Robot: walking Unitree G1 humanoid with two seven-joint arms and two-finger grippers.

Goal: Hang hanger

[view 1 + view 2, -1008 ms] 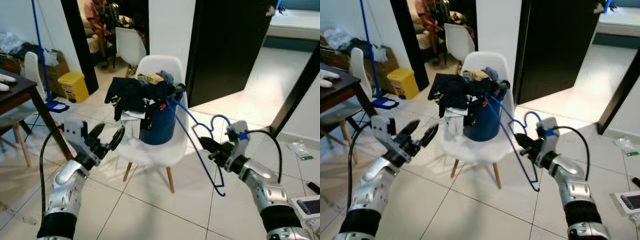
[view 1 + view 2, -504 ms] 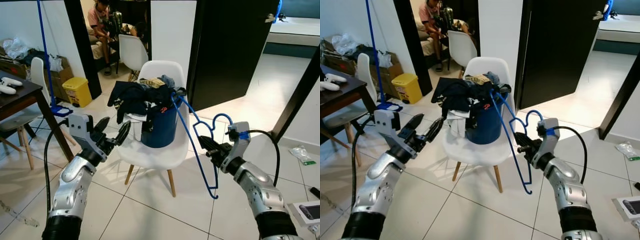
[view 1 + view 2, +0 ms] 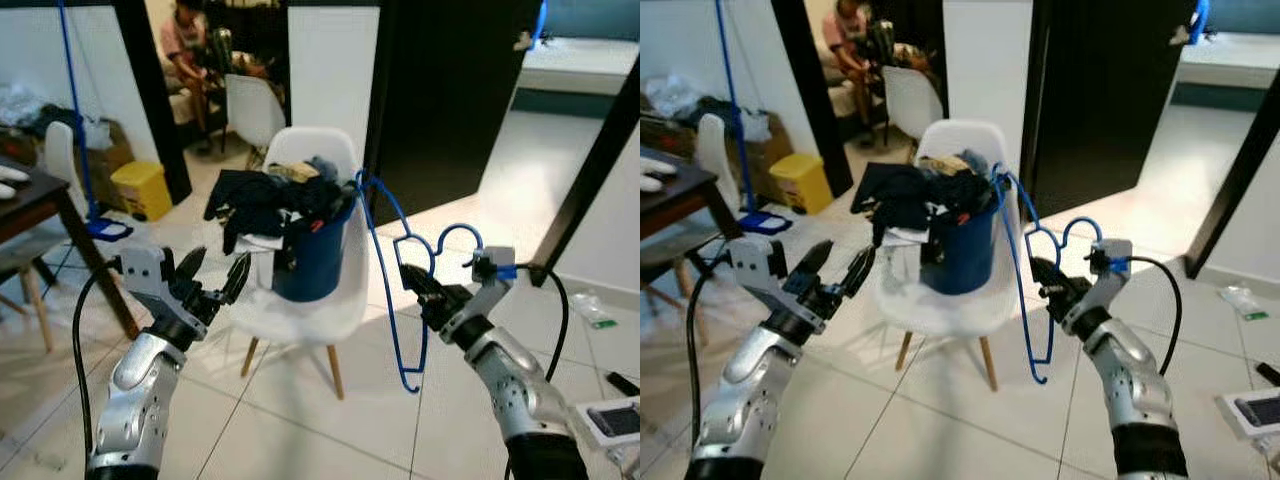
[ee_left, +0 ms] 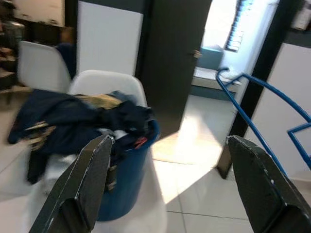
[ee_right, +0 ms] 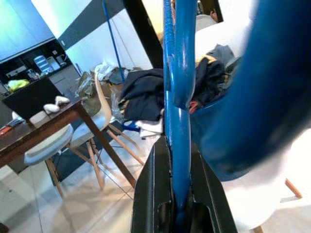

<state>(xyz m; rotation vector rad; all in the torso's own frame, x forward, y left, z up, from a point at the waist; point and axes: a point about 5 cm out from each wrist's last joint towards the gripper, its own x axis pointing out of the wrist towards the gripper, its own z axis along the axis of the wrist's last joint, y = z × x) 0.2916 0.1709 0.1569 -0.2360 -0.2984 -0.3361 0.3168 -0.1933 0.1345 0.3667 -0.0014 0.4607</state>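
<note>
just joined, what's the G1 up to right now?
It stands in front of a white chair that carries a blue bucket heaped with dark clothes. The right gripper is shut on a blue hanger, holding it up beside the chair with one shoulder end near the bucket rim. The left gripper hovers open on the chair's other side, holding nothing. The hanger is not yet hung on anything.

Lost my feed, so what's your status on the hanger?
Right tool shut on blue hanger, held off the floor. Left tool open. Chair with blue bucket straight ahead.
</note>
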